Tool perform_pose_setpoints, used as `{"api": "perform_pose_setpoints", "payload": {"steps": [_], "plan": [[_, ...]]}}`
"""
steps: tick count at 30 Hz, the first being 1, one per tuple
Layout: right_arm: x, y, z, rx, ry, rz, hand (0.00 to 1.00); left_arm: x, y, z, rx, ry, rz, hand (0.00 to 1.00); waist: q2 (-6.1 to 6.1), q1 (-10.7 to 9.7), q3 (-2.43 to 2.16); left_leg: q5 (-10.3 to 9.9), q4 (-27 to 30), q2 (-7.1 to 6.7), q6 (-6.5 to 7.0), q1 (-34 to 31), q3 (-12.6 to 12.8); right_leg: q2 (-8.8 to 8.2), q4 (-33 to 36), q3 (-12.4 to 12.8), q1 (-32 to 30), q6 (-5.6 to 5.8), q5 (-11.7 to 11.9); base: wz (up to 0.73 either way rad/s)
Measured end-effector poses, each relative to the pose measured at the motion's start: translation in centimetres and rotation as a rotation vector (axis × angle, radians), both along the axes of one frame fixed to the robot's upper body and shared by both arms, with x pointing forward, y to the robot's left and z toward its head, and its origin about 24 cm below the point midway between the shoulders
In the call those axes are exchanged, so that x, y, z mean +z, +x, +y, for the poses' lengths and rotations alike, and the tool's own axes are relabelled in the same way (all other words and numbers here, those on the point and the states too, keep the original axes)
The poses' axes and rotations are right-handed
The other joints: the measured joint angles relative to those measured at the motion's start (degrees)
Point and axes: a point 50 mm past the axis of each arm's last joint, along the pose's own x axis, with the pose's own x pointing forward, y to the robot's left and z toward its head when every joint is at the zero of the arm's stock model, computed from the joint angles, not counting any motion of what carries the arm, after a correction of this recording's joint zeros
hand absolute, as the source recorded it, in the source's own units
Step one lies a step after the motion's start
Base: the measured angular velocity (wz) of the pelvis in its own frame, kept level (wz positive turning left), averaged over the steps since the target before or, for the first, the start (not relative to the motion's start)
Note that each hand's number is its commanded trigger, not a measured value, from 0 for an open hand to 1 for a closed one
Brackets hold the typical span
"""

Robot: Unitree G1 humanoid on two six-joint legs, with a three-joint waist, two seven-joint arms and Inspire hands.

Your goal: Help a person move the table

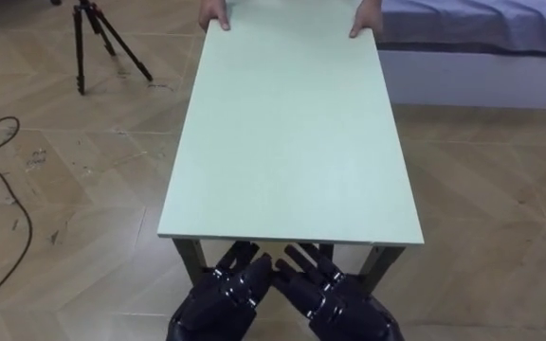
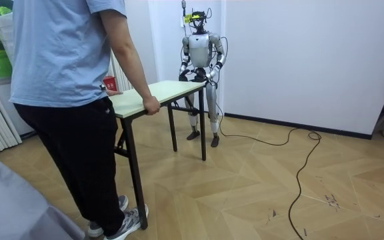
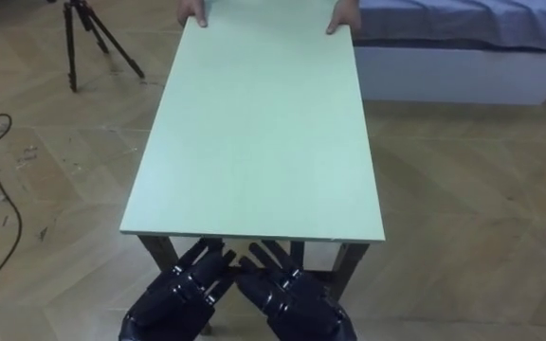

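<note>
Station at one short end of a pale green rectangular table (image 1: 287,142) on dark metal legs, with a plain white wall (image 2: 299,53) close behind, by the room view. Black left hand (image 1: 218,298) and black right hand (image 1: 344,301) low and just beside each other at that near end, backs up, fingers straight and fanned apart, nothing held in either. Fingertips of both reaching in under the near edge of the tabletop, between the two near legs. Impossible to tell whether touching the underside.

Straight ahead of the hands, the bare tabletop stretching away lengthwise over a pale herringbone wooden floor (image 1: 500,208).

At the end farthest from the hands, a person (image 2: 72,67) in a light blue T-shirt and black trousers, standing square to the table. Person's one hand (image 1: 214,14) on the far corner ahead of the left hand, person's other hand (image 1: 368,19) on the far corner ahead of the right hand, fingers of each curled over the edge.

Ahead of the left hand and out to its left, a black tripod (image 1: 88,43) on the floor, well apart from the table. Ahead of the right hand and out to its right, a low white bed with a grey-blue cover (image 1: 482,52), near the table's far corner on that side. Just beside the person's arm in the room view, a small red object (image 2: 109,83), too small to identify.
</note>
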Motion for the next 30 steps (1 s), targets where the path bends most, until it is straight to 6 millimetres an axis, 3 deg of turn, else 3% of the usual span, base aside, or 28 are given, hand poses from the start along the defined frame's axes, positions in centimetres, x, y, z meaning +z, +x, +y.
{"api": "perform_pose_setpoints", "payload": {"steps": [25, 30], "plan": [[0.45, 0.25, 0.46, -0.034, 0.056, 0.029, 0.0, 0.39, 0.31, -0.11, 0.032, -0.047, -0.003, 0.0, 0.43, 0.25, -0.05, 0.01, 0.13, 0.02, 0.0, 0.17, 0.05, 0.0, 0.03, 0.21, -0.12, 0.0, 0.0, 0.0], [0.55, 0.29, 0.62, -0.044, 0.081, 0.043, 0.0, 0.47, 0.44, 0.02, 0.096, -0.142, 0.029, 0.0, 0.62, 0.43, 0.06, 0.01, 0.15, 0.03, 0.0, 0.18, 0.12, 0.0, 0.03, 0.32, -0.21, -0.01, 0.0, 0.0]]}}
